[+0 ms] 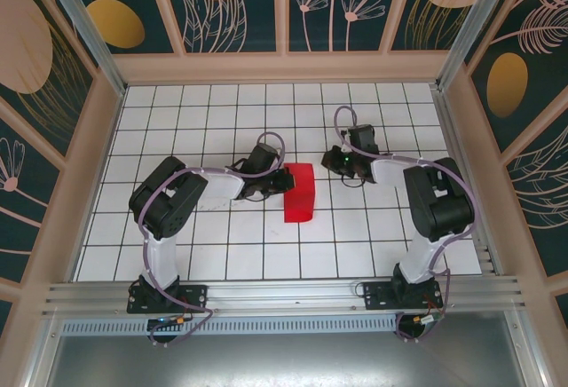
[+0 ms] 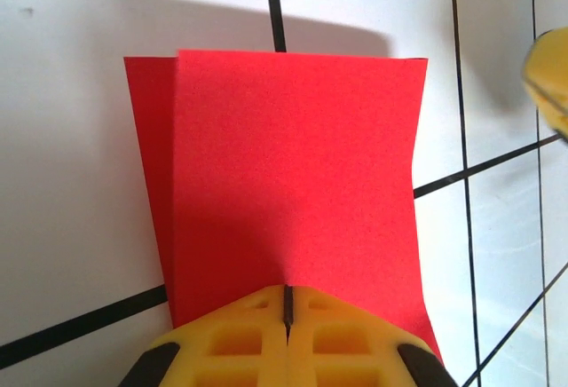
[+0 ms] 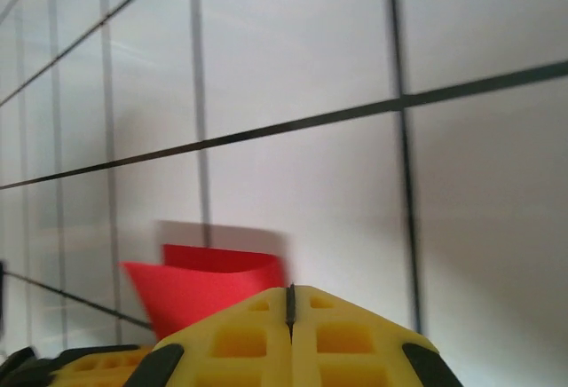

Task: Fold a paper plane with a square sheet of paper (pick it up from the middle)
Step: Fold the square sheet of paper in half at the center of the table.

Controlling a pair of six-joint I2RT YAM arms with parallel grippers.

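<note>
The red square sheet of paper (image 1: 300,193) lies folded over near the table's middle, its top layer bowed up off the tiles. In the left wrist view the red paper (image 2: 293,174) shows a narrow strip of lower layer along its left side. My left gripper (image 1: 272,179) is at the sheet's left edge, jaws shut, with its tips (image 2: 287,303) over the paper's near edge. I cannot see paper between the fingers. My right gripper (image 1: 341,164) hangs to the right of the sheet, apart from it. Its jaws are shut and hold nothing (image 3: 290,303). The red paper (image 3: 209,285) sits beyond them to the left.
The white grid-tiled table (image 1: 266,112) is ringed by low wooden walls with patterned panels (image 1: 231,5). A metal rail (image 1: 284,296) runs along the near edge where both arm bases stand. A blurred yellow finger (image 2: 552,76) shows at the right edge of the left wrist view.
</note>
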